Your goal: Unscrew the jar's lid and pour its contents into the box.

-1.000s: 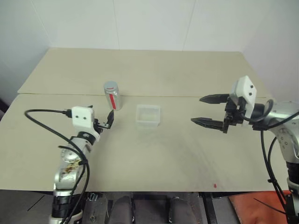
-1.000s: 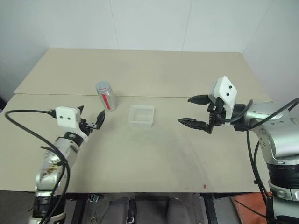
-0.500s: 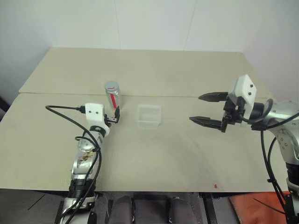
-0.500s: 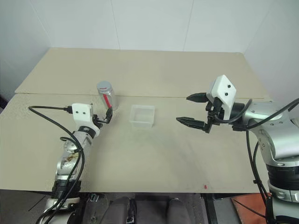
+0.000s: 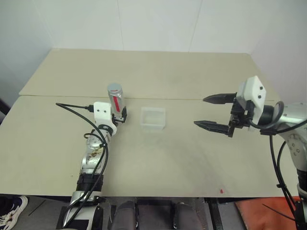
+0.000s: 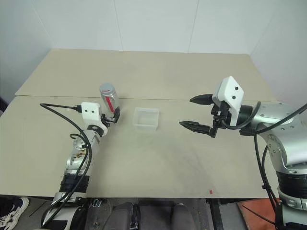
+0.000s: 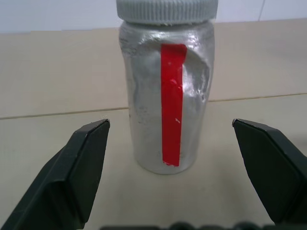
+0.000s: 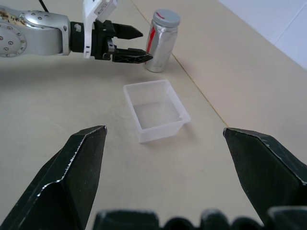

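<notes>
The left tool [image 5: 119, 116] has pushed forward across the tabletop [image 5: 158, 158] over the last second, from a spot short of the jar [image 5: 115, 98] and off to its side to a place right at the jar's base, with its two black fingers spread wide. In the left wrist view the fingers [image 7: 72, 167] stand on either side of the jar with clear gaps, so nothing is pinched yet; the jar sits upright and centred between them, its red stripe facing the camera and the ribbed lid [image 7: 166, 9] screwed on at the top. That puts the approach nearly at its end: my reading is that a little more reach would bring the jar fully between the fingers, and then closing on its body is the step in hand. The right tool [image 5: 216, 112] has kept its place, raised above the tabletop on the far side from the jar, fingers spread as wide as they go, empty and pointing inward toward the box [image 5: 153, 118]. The box lies between the two tools, just beside the jar, and looks empty. The lid is not yet touched, so unscrewing and pouring are all to come; the contents are hidden inside the jar.
</notes>
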Robot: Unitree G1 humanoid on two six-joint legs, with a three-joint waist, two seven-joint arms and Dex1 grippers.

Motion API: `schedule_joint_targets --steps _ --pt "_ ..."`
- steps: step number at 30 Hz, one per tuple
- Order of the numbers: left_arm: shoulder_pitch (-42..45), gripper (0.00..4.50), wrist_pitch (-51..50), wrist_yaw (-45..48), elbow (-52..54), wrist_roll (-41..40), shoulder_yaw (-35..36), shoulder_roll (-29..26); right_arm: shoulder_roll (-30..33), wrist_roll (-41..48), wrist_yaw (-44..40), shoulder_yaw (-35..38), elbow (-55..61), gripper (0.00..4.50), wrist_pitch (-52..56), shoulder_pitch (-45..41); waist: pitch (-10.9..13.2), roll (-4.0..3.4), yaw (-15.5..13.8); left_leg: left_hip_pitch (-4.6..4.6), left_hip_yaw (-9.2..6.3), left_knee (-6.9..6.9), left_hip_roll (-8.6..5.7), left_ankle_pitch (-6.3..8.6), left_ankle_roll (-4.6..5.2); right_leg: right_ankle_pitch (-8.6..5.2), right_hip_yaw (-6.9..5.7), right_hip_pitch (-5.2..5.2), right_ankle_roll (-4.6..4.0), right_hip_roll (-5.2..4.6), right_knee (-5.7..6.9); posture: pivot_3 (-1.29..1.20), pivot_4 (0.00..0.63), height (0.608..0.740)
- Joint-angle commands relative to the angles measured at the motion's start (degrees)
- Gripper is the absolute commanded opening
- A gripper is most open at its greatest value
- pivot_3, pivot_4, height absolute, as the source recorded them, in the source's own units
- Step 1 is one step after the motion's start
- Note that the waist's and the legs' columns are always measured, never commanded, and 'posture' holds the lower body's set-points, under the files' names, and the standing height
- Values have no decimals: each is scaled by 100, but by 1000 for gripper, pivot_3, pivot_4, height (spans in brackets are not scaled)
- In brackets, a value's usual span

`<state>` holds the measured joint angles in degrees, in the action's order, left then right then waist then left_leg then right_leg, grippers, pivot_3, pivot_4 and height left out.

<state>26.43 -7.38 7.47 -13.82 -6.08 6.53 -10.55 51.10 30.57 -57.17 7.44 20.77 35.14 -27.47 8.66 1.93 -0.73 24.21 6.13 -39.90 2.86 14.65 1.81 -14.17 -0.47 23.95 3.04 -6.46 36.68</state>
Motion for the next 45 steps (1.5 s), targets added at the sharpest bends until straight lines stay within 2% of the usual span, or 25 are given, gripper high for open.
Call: schedule_joint_targets --steps 1,21,45 --pt "275 4425 296 -31 -155 93 -40 17 99 106 70 213 214 4500 35 7 0 0 1 -1 0 0 0 0 0 0 0 0 0 0 0 0 150 740" --pt "925 4425 643 -279 -1143 202 -14 131 108 249 211 264 494 4500 24 156 0 1 -5 3 -1 -1 0 -1 -1 1 -4 -1 1 0 2 0 150 740" --pt "1655 4425 1151 -254 -2481 187 75 -17 152 376 326 311 652 4500 178 216 0 1 -3 5 0 -2 -1 -2 -3 1 -7 -1 2 0 1 0 150 740"
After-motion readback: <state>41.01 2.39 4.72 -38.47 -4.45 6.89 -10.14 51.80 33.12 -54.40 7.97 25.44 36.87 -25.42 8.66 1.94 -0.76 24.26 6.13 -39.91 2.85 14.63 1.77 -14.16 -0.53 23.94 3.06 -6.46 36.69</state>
